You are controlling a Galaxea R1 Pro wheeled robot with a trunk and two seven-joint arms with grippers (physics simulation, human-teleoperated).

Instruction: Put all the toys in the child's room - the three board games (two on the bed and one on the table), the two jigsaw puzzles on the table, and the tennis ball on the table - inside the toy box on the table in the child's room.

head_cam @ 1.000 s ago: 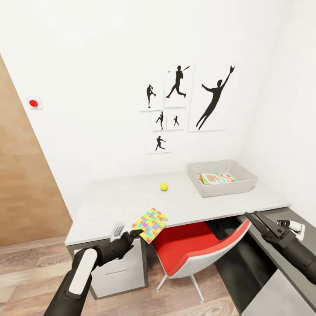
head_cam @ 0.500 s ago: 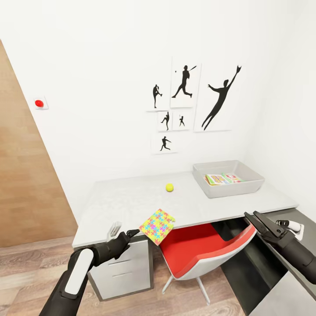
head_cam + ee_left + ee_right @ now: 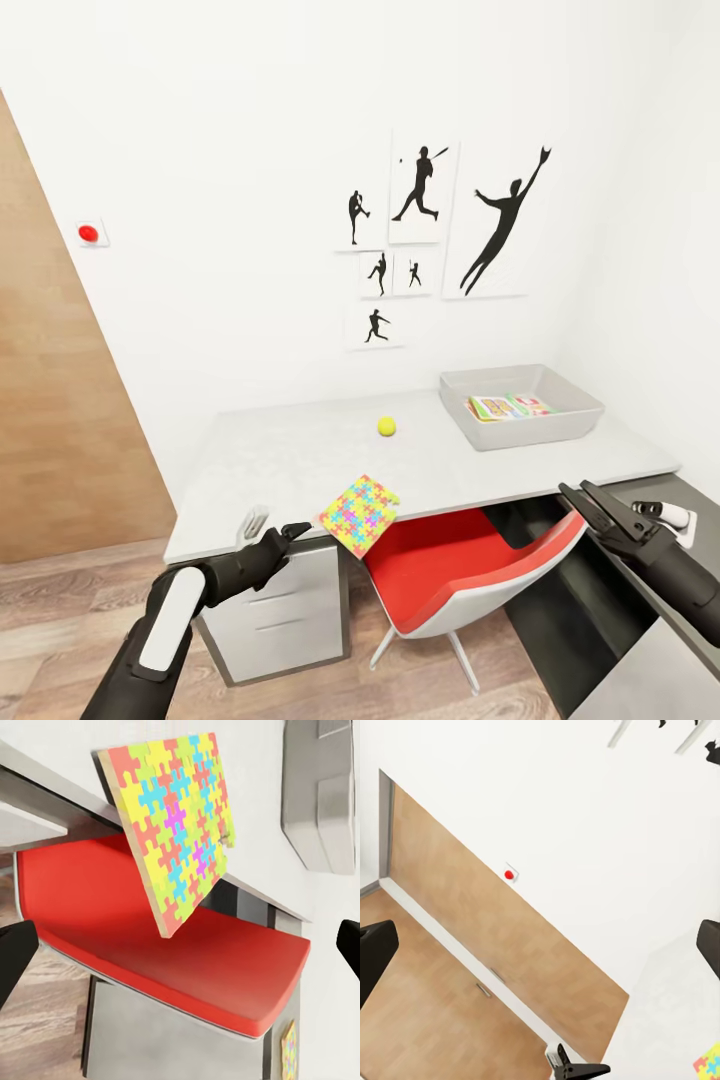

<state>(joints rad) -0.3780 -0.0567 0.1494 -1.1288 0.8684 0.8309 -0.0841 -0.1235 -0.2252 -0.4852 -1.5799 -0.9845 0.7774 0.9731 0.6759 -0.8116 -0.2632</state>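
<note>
A multicolour jigsaw puzzle (image 3: 358, 515) sits tilted at the light grey table's (image 3: 290, 460) front edge, overhanging the red chair. My left gripper (image 3: 298, 530) is open, just short of its near corner. In the left wrist view its fingertips (image 3: 15, 952) stand wide apart with the puzzle (image 3: 176, 840) ahead of them. A second puzzle (image 3: 289, 1051) lies further off. The tennis ball (image 3: 386, 426) rests mid-table. The toy box (image 3: 520, 425) at the table's right end holds a board game (image 3: 510, 406). My right gripper (image 3: 577, 490) is open over the dark desk top.
A red chair (image 3: 450, 575) is tucked under the table, below the puzzle. White drawers (image 3: 280, 620) stand under the table's left end. Baseball prints (image 3: 440, 230) hang on the wall, and a wooden door (image 3: 50, 420) is on the left.
The camera has swung, shifting the whole picture right. My left gripper has drawn back a little from the puzzle's corner. The right arm holds its place.
</note>
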